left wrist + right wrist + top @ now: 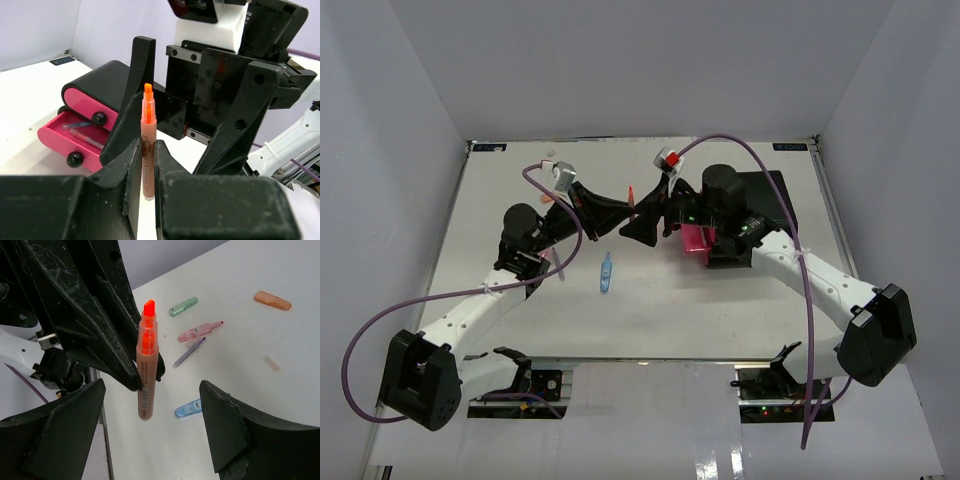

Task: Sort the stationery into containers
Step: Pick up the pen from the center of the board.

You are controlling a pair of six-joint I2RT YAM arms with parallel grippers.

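Toward 2 o'clock on the table (pixel 650 320) I see black cabinet (pixel 770 195), pink drawer (pixel 693 240) open at its 9. My right gripper (pixel 150 390) jaws spread wide, flanking orange highlighter (pixel 148 117); left gripper (pixel 145 155) pinches it upright, airborne at 12 o'clock.

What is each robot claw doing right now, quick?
Left gripper: closed on the slim uncapped orange-tipped highlighter.
Right gripper: open, jaws apart either side of that highlighter, gripping nothing.

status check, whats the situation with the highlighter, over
Left gripper shut on uncapped orange highlighter, held upright. Right gripper open, facing it, no contact seen. Pink drawer open, pens inside; right gripper sits between highlighter and drawer.
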